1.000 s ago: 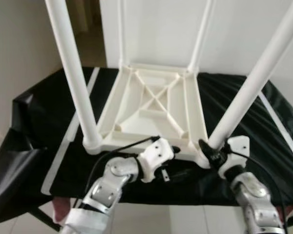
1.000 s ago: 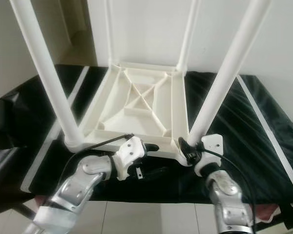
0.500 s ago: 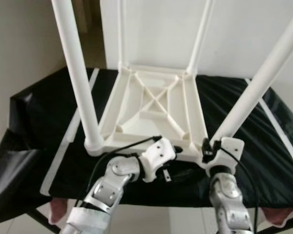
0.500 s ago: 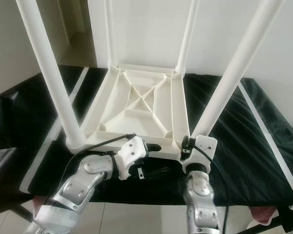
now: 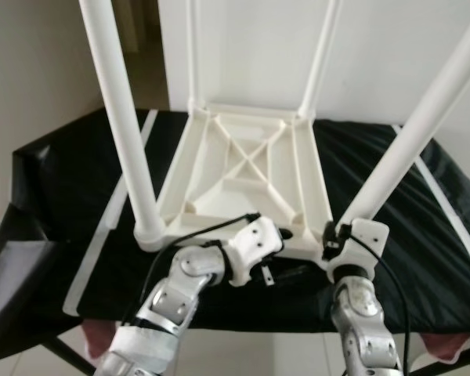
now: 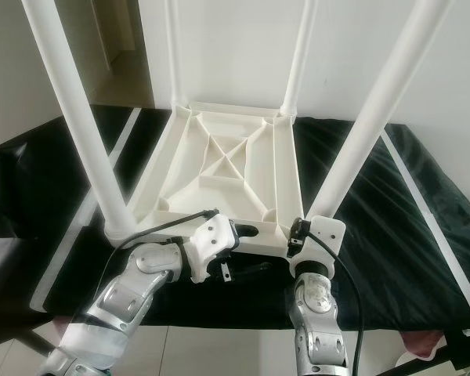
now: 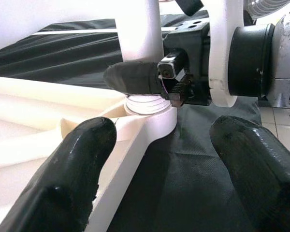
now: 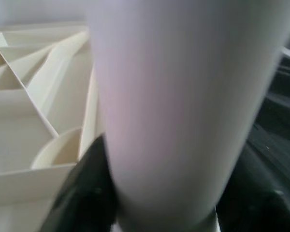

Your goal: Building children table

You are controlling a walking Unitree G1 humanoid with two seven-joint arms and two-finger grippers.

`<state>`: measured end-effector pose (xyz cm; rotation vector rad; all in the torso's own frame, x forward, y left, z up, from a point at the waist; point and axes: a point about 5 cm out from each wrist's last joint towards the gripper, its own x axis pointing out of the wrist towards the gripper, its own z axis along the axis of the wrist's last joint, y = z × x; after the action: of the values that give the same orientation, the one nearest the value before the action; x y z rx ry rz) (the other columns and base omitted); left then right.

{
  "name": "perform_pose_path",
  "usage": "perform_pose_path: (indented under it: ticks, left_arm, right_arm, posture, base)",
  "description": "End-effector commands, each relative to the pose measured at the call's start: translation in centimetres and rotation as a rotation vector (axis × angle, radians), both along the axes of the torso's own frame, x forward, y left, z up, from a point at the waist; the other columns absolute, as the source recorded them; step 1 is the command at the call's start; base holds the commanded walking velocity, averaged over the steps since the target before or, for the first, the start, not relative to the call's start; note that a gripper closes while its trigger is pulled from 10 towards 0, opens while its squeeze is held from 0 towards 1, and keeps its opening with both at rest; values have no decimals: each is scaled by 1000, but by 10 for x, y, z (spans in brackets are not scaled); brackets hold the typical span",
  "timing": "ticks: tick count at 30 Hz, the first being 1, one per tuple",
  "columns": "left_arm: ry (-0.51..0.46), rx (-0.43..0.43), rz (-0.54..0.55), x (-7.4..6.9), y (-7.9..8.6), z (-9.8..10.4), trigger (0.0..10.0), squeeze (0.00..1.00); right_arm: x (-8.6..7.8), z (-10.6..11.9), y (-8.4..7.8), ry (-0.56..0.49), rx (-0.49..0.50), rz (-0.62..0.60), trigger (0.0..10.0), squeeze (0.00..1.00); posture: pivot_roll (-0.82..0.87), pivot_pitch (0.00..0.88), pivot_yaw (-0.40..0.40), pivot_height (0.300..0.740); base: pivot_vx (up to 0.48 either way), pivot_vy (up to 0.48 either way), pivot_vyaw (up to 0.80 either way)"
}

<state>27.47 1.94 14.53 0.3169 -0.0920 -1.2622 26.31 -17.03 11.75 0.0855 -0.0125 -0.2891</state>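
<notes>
A white plastic children's table lies upside down on a counter draped in a black cloth, its ribbed underside facing up. Four white legs stand up from its corners: the near left leg, the near right leg, and two thinner-looking far legs against the pale wall.

The right tool sits at the base of the near right leg, just above the corner socket. In the right wrist view the leg stands between the two black fingers, which press against it on either side, so the tool is closed around the leg. The left wrist view shows one of those fingers lying across the leg just above the socket ring.

The left tool hovers at the table's near edge, between the two near legs. Its fingers are spread wide with nothing between them; one lies close to the white rim of the table, the other over the black cloth. White stripes run along the cloth on both sides of the table.
</notes>
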Motion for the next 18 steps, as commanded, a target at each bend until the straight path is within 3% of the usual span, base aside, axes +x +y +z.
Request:
perform_pose_path:
  ticks: [1,13,14,17,18]
  left_arm:
    - [-23,-22,132,8,3,0,10000,0]
    - [-3,-35,140,7,1,-1,10000,0]
    - [5,-34,139,7,2,-2,10000,0]
    - [9,-33,139,7,2,-3,10000,0]
    - [14,-37,129,7,3,-4,10000,0]
  right_arm:
    - [-4,-7,-7,26,1,-21,10000,1000]
    - [-5,4,-24,-38,-51,72,10000,1000]
    - [-5,5,-26,-38,-53,94,10000,710]
    - [-5,5,-27,-37,-52,108,10000,710]
    - [-5,4,-25,-47,-46,147,10000,0]
  posture:
    - [-48,0,-17,740]
    - [-52,0,-16,740]
    - [-54,0,-13,740]
    - [-54,0,-13,740]
    - [-45,0,0,740]
  base:
    - [0,0,0]
    - [0,0,0]
    - [0,0,0]
    - [0,0,0]
    - [0,0,0]
